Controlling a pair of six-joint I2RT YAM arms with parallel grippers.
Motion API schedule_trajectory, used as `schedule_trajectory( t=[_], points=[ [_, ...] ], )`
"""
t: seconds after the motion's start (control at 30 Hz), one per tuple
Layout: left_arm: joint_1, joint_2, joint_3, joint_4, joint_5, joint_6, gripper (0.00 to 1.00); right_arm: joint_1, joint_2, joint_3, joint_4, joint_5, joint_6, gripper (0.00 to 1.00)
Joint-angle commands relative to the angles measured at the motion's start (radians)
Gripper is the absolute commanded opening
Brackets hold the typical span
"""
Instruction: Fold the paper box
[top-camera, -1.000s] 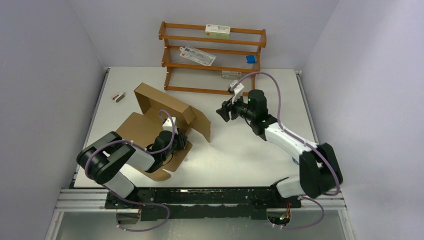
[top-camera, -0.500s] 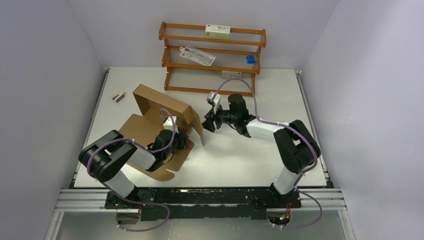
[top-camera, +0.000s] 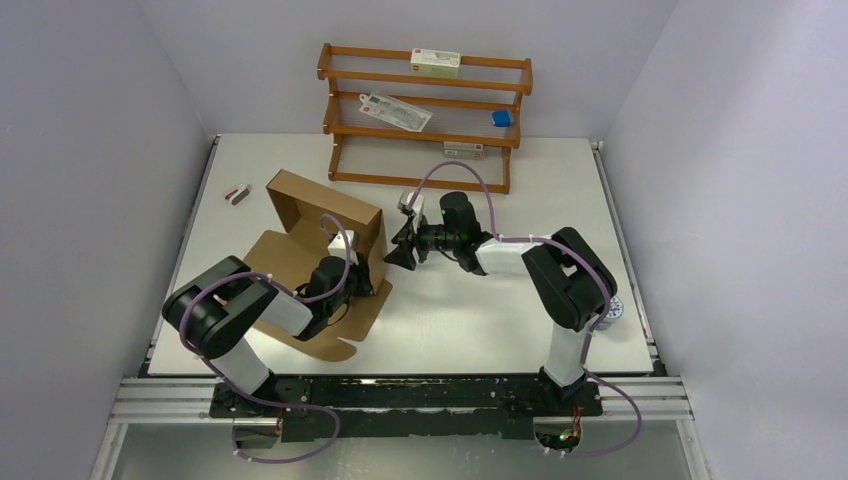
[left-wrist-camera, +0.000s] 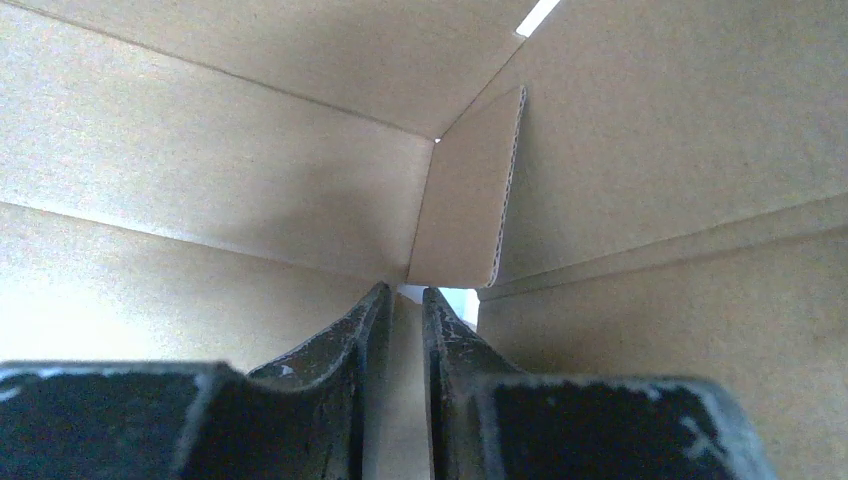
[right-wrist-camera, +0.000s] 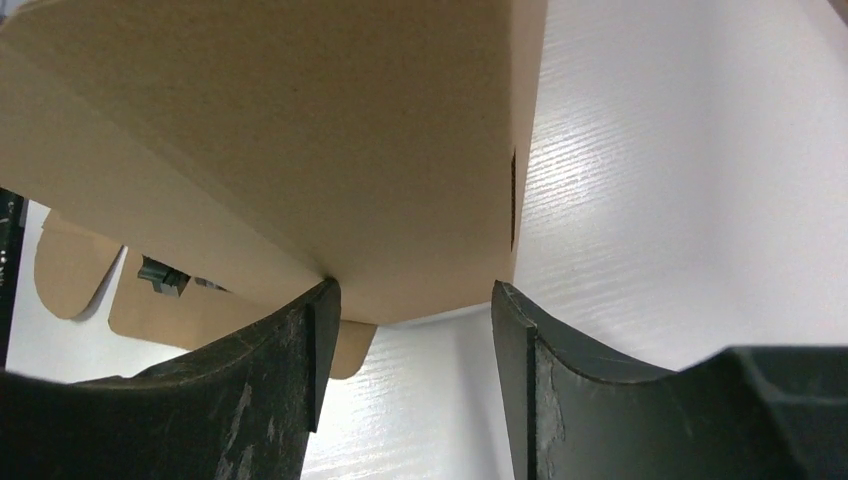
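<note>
The brown paper box (top-camera: 300, 250) lies half-formed at the table's left, its back wall upright. My left gripper (top-camera: 358, 283) sits at the box's near right corner. In the left wrist view its fingers (left-wrist-camera: 405, 295) stand almost together, with a strip of cardboard filling the narrow gap and the box walls (left-wrist-camera: 250, 180) all around. My right gripper (top-camera: 402, 250) is pressed against the box's right side. In the right wrist view it (right-wrist-camera: 412, 295) is open, and the side flap (right-wrist-camera: 330, 150) touches its left fingertip (right-wrist-camera: 322, 300).
An orange-brown wooden rack (top-camera: 425, 115) stands at the back with white cartons (top-camera: 436, 62) and a small blue item (top-camera: 501, 118) on its shelves. A small object (top-camera: 237, 193) lies at the far left. A round blue-white thing (top-camera: 612, 308) sits by the right arm.
My right arm has swung left up to the box, and the right flap that splayed outward now stands folded in against the box. The left fingers have narrowed.
</note>
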Motion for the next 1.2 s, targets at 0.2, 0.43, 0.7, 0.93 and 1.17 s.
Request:
schedule_trajectory(
  t=[0.2, 0.43, 0.7, 0.93, 1.17],
  points=[
    [0.004, 0.073, -0.012, 0.035, 0.12, -0.054, 0.23, 0.02, 0.056, -0.017, 0.274, -0.038, 0.177, 0.69],
    [0.004, -0.05, -0.02, -0.061, 0.1, -0.054, 0.27, 0.024, 0.068, -0.057, 0.3, -0.004, 0.174, 0.71],
    [0.004, -0.222, -0.022, -0.226, 0.034, -0.042, 0.33, 0.024, 0.083, -0.057, 0.276, 0.004, 0.15, 0.71],
    [0.008, -0.359, -0.04, -0.362, -0.017, -0.042, 0.39, 0.023, 0.083, -0.056, 0.259, 0.002, 0.114, 0.71],
    [0.029, -0.503, -0.05, -0.494, -0.043, -0.049, 0.43, 0.024, 0.091, -0.046, 0.253, 0.0, 0.111, 0.72]
  ],
)
